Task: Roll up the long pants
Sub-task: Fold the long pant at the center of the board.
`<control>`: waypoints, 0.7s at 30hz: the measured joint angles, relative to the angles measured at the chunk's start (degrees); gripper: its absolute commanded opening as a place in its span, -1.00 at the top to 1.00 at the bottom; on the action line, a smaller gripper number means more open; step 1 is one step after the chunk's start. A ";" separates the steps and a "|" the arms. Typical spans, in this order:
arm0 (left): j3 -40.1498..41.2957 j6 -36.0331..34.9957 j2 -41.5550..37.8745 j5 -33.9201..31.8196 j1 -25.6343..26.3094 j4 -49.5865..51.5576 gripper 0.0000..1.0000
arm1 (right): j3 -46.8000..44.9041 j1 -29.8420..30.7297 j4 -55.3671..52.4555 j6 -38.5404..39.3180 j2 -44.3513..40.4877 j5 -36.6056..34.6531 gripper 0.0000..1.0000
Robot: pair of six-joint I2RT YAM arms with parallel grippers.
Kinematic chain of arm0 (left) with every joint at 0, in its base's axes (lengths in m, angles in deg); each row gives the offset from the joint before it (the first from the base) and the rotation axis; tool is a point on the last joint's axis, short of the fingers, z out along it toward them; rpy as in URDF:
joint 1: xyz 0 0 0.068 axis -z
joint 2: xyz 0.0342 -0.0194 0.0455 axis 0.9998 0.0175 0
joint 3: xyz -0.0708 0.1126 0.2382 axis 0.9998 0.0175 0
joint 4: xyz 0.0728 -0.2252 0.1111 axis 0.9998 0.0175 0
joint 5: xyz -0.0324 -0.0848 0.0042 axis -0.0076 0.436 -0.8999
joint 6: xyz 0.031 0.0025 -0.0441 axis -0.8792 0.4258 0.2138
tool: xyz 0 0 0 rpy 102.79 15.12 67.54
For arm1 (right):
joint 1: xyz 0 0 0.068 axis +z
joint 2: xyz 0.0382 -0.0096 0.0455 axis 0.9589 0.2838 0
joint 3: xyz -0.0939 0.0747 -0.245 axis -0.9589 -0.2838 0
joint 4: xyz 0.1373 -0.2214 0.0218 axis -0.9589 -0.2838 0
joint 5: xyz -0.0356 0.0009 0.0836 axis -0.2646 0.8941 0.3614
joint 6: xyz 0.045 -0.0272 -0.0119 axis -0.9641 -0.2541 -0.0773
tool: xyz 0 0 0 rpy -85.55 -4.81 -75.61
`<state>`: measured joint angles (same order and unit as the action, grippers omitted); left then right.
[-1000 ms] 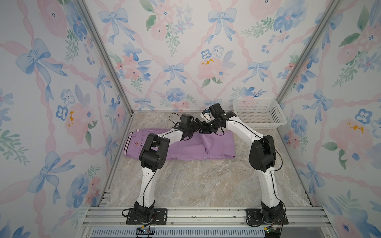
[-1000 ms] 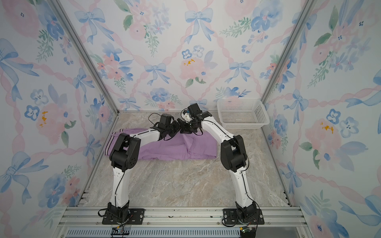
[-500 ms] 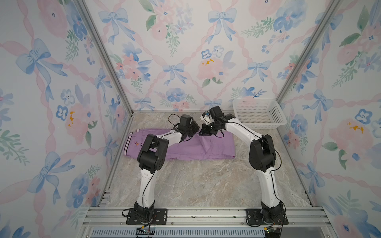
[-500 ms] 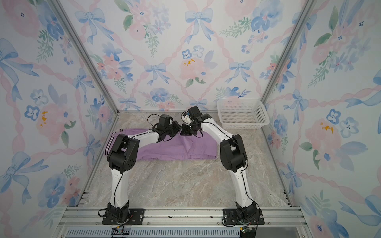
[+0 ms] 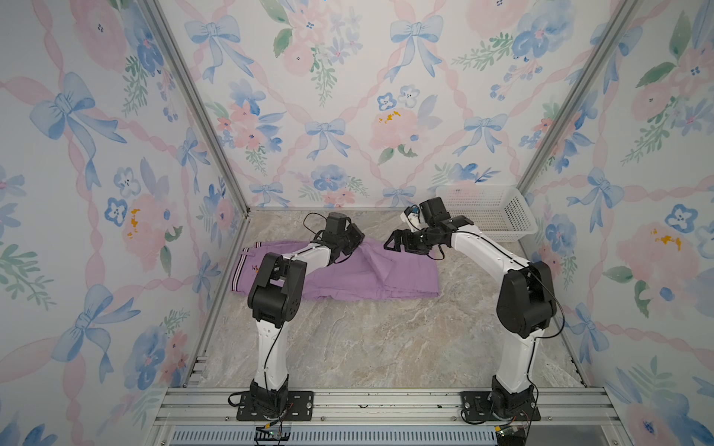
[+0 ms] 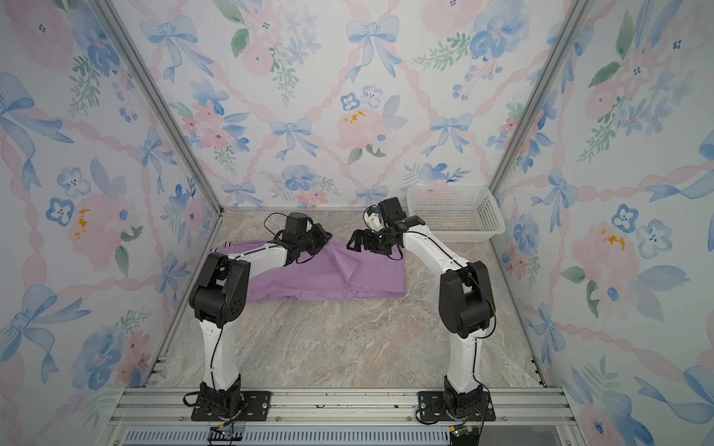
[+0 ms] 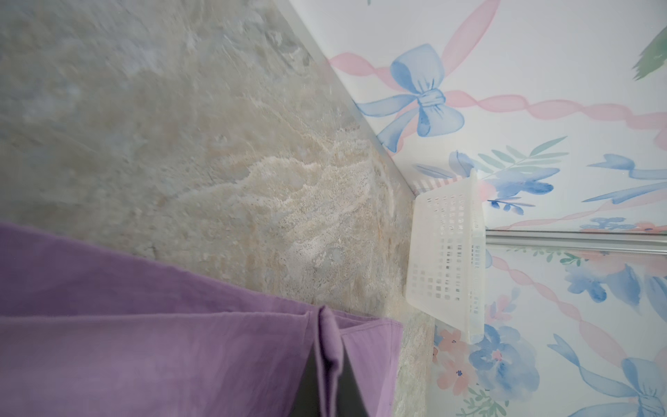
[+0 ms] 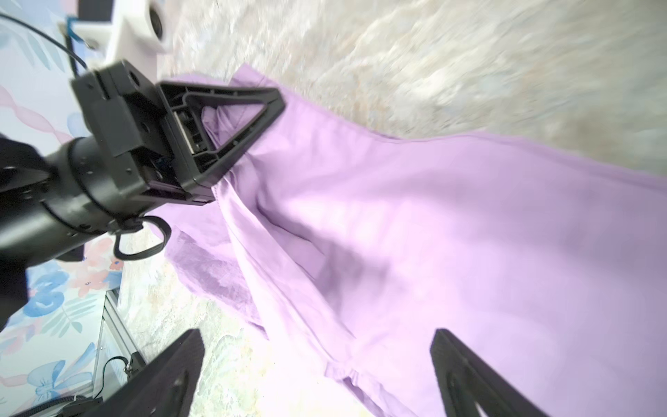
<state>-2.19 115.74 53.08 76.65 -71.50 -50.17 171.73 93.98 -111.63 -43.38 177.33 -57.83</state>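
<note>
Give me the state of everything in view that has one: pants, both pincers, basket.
long pants: lying flat, not rolled yet, one fold near the far edge pinched up
left pincer: shut on that fold of the long pants
right pincer: open, holding nothing, above the long pants
basket: upright in the far corner, looks empty

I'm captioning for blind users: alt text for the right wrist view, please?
The left hand is shut on a pinched fold of the lilac long pants, which lie on a marble-patterned table. The right hand stands wide open over the fabric's edge, its two black fingers holding nothing.
</note>
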 measured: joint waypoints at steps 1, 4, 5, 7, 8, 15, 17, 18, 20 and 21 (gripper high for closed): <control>0.57 -0.15 -1.07 0.39 -1.36 0.07 1.00 | -0.94 -1.07 0.50 0.22 -1.97 -0.02 -0.96; 1.62 -1.09 -3.76 1.55 -5.77 0.44 1.00 | -3.52 -3.78 2.19 0.63 -5.49 0.00 -0.96; 1.66 -1.49 -4.24 1.99 -7.17 0.68 1.00 | -4.13 -4.13 2.71 0.68 -5.62 0.02 -0.96; 1.66 -2.60 -4.87 3.04 -10.19 1.33 1.00 | -5.64 -4.42 3.72 0.76 -5.07 0.09 -0.96; 1.66 -3.10 -4.90 3.45 -11.32 1.77 1.00 | -6.12 -4.42 3.91 0.79 -4.46 0.26 -0.96; 1.66 -7.32 -4.79 7.63 -18.62 6.23 1.00 | -6.56 -4.39 6.12 0.57 3.67 2.49 -0.96; 1.66 -8.04 -4.66 8.57 -20.70 6.62 1.00 | -6.32 -4.39 6.64 0.48 5.81 3.10 -0.96; 1.66 -8.41 -4.63 9.05 -21.92 7.02 1.00 | -5.88 -4.39 6.75 0.35 6.99 3.52 -0.96; 1.66 -8.87 -4.63 9.84 -24.04 7.56 1.00 | -4.68 -4.39 7.02 0.28 9.05 4.07 -0.96; 1.64 -9.07 -4.63 10.12 -25.09 7.80 1.00 | -3.85 -4.39 7.34 0.28 10.14 4.35 -0.96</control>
<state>-0.55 106.67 48.44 86.77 -96.59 -42.37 167.88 89.59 -104.29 -43.10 187.47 -53.48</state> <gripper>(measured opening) 0.052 0.981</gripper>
